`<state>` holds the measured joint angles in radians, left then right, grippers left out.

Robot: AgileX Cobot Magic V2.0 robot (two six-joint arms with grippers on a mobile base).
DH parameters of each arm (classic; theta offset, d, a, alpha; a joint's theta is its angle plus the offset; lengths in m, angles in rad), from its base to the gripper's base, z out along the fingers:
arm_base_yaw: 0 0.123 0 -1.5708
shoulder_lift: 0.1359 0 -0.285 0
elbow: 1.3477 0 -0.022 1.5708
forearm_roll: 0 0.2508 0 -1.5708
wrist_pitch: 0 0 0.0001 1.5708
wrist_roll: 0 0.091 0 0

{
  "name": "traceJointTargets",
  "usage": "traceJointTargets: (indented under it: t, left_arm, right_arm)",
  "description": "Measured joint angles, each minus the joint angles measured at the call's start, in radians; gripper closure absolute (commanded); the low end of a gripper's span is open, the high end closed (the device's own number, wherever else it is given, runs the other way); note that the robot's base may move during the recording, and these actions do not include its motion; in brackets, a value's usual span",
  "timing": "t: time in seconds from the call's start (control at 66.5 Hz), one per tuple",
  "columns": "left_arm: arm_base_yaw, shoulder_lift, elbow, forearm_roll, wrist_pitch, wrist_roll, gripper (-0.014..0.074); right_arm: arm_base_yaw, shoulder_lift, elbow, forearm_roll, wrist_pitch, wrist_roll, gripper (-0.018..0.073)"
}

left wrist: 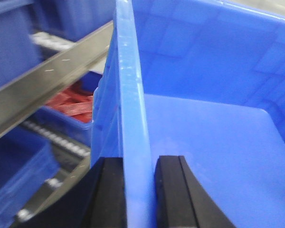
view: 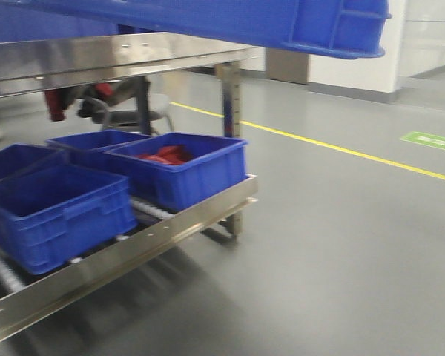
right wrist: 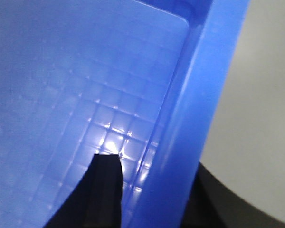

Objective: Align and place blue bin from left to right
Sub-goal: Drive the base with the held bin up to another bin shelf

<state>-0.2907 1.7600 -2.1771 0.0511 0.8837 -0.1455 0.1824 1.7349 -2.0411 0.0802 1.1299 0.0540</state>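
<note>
Closest of all is the blue bin (view: 282, 22). In the front view it hangs up in the air along the top edge of the picture, higher than the top shelf (view: 133, 55) of a shiny metal rack. It blocks what is behind it. No grippers show in this view. On the rack's lower shelf (view: 133, 245) sit four smaller bins. One small bin (view: 59, 215) is at the front edge. Another bin (view: 185, 182) at the right end holds red things (view: 163, 156). Two more sit behind, touching them. A grey floor (view: 341, 259) with a yellow line (view: 341, 148) and a green mark (view: 430, 141) lies to the right.

From the left wrist, the left gripper (left wrist: 140, 190) is squeezed tight on the blue bin (left wrist: 204, 142). One black finger is outside its thin wall and one is inside. To the left and lower down are a metal rail (left wrist: 52, 80), some rollers (left wrist: 52, 137) and the red things (left wrist: 71, 104).

From the right wrist, the right gripper (right wrist: 156, 199) pinches the bin's wall too. One dark finger is inside the blue bin (right wrist: 85, 71), which is bare, and one is outside. Grey floor (right wrist: 266, 95) shows past the rim.
</note>
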Motion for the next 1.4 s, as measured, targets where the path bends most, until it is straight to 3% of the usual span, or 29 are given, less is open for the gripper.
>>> traceJointTargets:
  t: [1.399]
  left_arm:
    - [0.0, 0.0, 0.0, 0.0, 0.0, -0.002, 0.0708]
  right_arm:
    - [0.0, 0.0, 0.0, 0.0, 0.0, 0.0, 0.0629]
